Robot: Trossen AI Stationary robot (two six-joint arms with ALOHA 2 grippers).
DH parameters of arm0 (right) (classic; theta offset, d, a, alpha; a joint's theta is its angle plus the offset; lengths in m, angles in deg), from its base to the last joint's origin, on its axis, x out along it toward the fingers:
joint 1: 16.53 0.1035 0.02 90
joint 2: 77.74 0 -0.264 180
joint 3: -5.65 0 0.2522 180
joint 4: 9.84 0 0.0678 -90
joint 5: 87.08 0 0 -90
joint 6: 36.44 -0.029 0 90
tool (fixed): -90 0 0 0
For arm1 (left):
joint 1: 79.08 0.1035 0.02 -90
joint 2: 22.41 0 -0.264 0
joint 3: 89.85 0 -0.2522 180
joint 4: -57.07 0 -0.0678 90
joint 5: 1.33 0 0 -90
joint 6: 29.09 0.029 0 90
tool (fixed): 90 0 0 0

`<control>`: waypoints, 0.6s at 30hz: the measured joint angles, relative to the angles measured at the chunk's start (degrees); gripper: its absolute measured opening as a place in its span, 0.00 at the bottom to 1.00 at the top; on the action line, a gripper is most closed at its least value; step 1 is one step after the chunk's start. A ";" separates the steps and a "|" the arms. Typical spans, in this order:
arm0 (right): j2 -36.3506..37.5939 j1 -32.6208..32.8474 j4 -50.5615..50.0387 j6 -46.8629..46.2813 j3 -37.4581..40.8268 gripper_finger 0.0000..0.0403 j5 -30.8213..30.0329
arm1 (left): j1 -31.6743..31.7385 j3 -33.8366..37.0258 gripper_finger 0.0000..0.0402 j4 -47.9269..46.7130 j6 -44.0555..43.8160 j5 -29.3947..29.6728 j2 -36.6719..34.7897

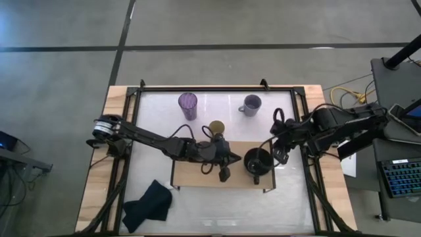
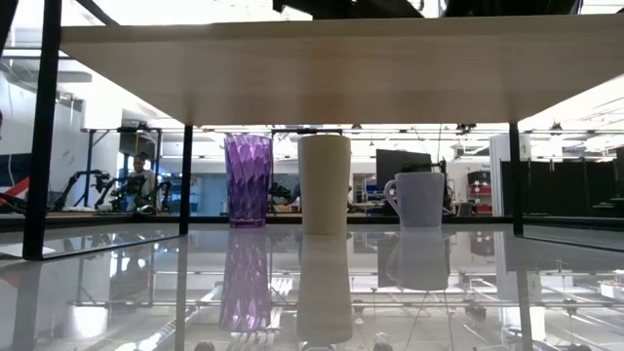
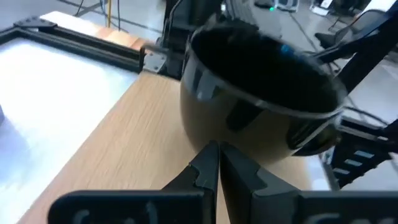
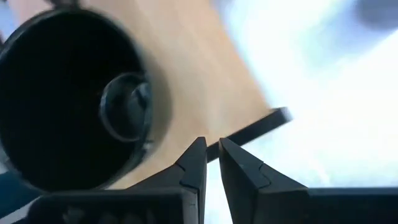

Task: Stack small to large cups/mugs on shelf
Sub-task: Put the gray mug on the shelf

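Observation:
The wide black mug (image 1: 256, 160) stands upright on the right part of the light-wood shelf (image 1: 197, 174). My left gripper (image 1: 235, 158) is shut and level over the shelf, its tips at the mug's left side (image 3: 249, 124). My right gripper (image 1: 276, 157) is shut and empty just right of the mug, above the shelf's right end; its wrist view looks down into the mug (image 4: 68, 99). The purple tumbler (image 1: 187, 105), the pale yellow cup (image 1: 216, 127) and the lavender mug (image 1: 250, 104) stand on the white tabletop behind the shelf. They also show in the low view. My left gripper's shut fingertips (image 3: 208, 158) come level from the table's left side, right up to the black mug's lower wall (image 3: 217, 134). I cannot tell whether they touch it. The mug stands on the shelf.
A dark cloth (image 1: 148, 204) lies on the tabletop near the front left. The shelf's black end frame (image 4: 255, 127) runs under my right gripper. A black frame borders the table (image 1: 217, 87). The shelf's left half is bare wood.

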 joint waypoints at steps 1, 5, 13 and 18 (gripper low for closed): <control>0.24 0.00 -0.85 0.43 -0.59 0.10 -1.43 | 0.00 0.00 0.00 -0.51 -0.09 -0.12 -1.04; 1.25 -1.33 -1.43 2.51 -2.85 0.10 -3.73 | 0.44 -0.14 0.00 -2.25 0.45 -0.34 -6.96; 2.13 -8.39 8.02 19.83 -5.76 0.10 2.13 | 4.85 -0.19 0.00 -3.35 0.66 -12.23 -19.30; 1.11 -15.80 13.58 23.50 -5.76 0.10 2.23 | 10.96 -0.15 0.00 -14.44 -0.35 -14.63 -22.60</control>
